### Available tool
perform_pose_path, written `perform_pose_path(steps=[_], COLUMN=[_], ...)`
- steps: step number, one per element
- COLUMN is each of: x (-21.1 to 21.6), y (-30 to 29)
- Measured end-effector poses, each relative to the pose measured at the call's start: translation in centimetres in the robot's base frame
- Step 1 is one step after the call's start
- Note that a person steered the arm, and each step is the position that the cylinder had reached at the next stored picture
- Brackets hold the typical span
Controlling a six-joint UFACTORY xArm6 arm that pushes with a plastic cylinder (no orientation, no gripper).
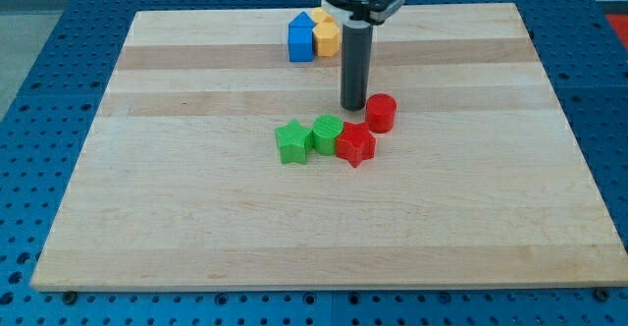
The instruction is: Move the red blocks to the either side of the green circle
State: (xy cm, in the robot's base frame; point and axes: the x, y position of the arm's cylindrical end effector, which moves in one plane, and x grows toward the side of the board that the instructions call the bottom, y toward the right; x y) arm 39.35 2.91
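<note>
We can read no text, label, brand, number or sign anywhere in this view (we looked over every surface that shows, near and far, left and right).

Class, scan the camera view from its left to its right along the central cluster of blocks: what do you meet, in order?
Green star block → green circle block → red star block → red cylinder block.
</note>
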Motion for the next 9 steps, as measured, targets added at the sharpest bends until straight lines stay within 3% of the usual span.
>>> perform_pose_path(steps=[1, 3, 4, 5, 9], x=[-0.2, -2.4, 1.0, 3.4, 3.4], y=[0.7, 10.7, 12.4, 9.7, 2.4])
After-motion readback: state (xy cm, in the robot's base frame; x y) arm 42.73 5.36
